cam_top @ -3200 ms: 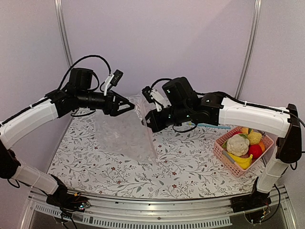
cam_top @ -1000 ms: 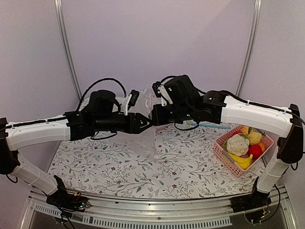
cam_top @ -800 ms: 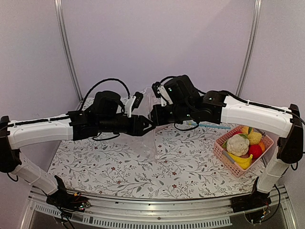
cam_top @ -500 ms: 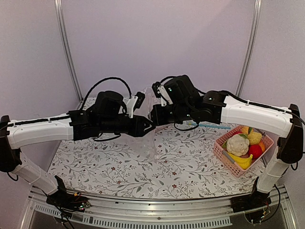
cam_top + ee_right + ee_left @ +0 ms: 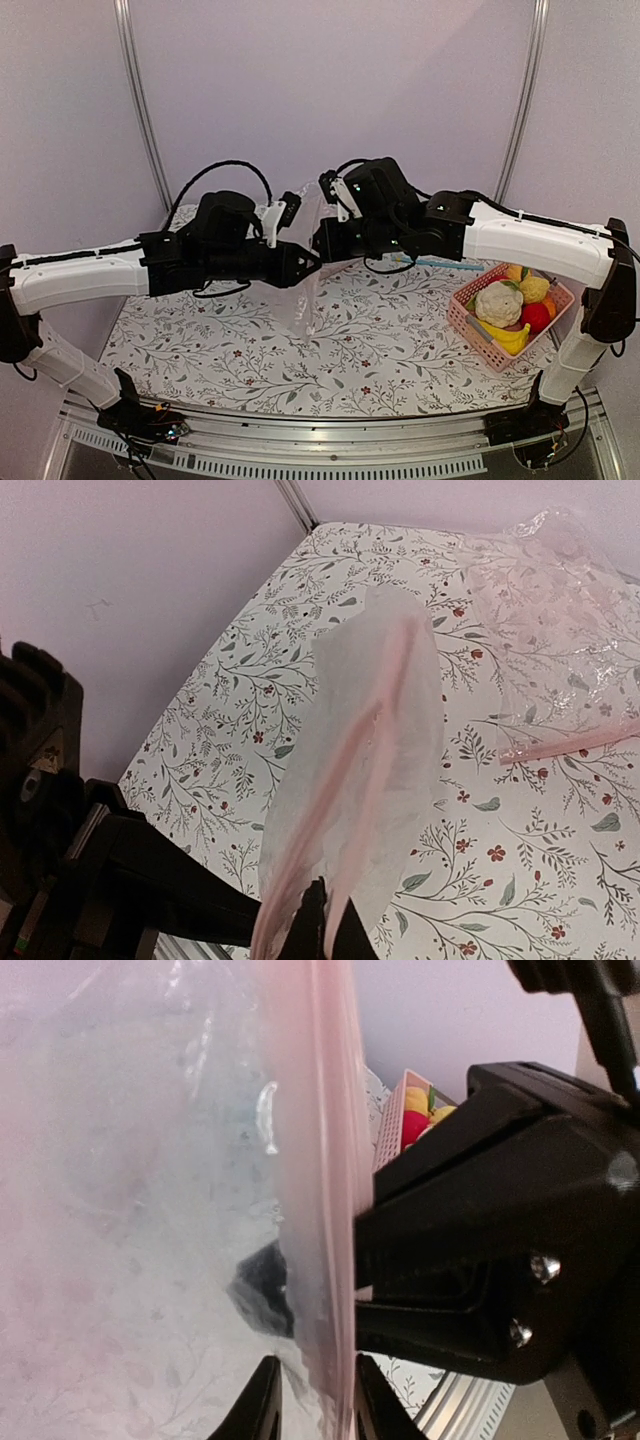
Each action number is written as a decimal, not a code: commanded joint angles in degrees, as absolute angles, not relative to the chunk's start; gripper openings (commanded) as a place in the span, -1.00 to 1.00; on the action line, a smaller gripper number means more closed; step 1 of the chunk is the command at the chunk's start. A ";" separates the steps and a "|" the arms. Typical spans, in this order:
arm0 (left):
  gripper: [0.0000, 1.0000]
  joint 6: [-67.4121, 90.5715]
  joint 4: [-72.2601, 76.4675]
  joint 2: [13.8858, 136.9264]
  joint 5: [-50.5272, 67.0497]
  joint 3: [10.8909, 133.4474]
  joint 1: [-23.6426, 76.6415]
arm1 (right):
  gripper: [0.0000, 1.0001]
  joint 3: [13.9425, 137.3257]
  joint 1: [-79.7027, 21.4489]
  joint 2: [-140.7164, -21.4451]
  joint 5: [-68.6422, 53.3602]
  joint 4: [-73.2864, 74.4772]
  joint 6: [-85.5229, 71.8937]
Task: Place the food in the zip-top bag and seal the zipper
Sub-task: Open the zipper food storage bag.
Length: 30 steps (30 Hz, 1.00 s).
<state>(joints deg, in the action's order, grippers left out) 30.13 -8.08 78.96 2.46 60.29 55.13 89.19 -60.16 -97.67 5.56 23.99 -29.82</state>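
Observation:
The zip-top bag [image 5: 299, 300] hangs in the air over the middle of the table, clear and crinkly, with a pinkish zipper [image 5: 355, 770] along its mouth. My right gripper [image 5: 328, 930] is shut on that mouth edge. From the left, my left gripper [image 5: 315, 1405] is open, its two fingers standing narrowly on either side of the bag's pink edge [image 5: 325, 1210]. Both grippers meet at the bag's top in the top view, the left gripper [image 5: 308, 262] just below the right gripper [image 5: 320, 240]. The food, a cauliflower [image 5: 498, 302], banana [image 5: 505, 338], red fruit [image 5: 537, 316] and lemon [image 5: 535, 288], lies in the pink basket [image 5: 462, 318].
A second clear bag [image 5: 560, 670] with a pink strip lies flat on the flowered tablecloth [image 5: 400, 345] towards the back. The pink basket stands at the table's right edge. Purple walls with metal posts [image 5: 137, 90] close the back and sides.
My left arm came in from the upper left to the bag's top, and its fingers have narrowed around the edge over the last second. The right gripper keeps its hold.

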 commanded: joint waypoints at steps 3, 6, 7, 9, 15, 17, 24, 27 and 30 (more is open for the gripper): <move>-0.44 30.60 -8.20 76.25 0.23 58.24 55.22 | -1.00 87.85 -60.20 -95.06 6.68 24.73 -30.14; -0.37 30.92 -7.71 75.86 0.18 57.73 55.18 | -1.00 87.73 -60.15 -94.93 6.64 24.70 -30.21; -0.34 31.01 -7.54 75.77 0.22 57.56 55.12 | -1.00 87.69 -60.13 -94.88 6.53 24.70 -30.28; -0.32 31.08 -7.51 75.95 0.18 57.46 55.06 | -1.00 87.63 -60.17 -94.71 6.47 24.77 -30.39; -0.32 31.45 -7.91 77.45 1.66 58.46 55.17 | -1.00 87.36 -60.20 -94.48 6.50 24.62 -30.45; -0.33 31.36 -8.06 77.84 1.69 58.84 55.26 | -1.00 87.26 -60.19 -94.53 6.50 24.67 -30.53; -0.46 31.16 -8.28 79.29 1.56 60.08 55.62 | -1.00 87.28 -60.16 -94.79 6.55 24.60 -30.67; -0.54 30.85 -8.34 79.85 1.76 60.67 55.72 | -1.00 87.28 -60.20 -95.00 6.55 24.65 -30.65; -0.74 30.45 -9.05 79.70 0.57 60.99 55.80 | -1.00 87.28 -60.19 -95.09 6.99 24.87 -30.67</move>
<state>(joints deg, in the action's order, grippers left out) 31.14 -8.10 79.33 1.34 59.22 55.13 88.09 -60.16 -96.07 5.72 24.40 -30.24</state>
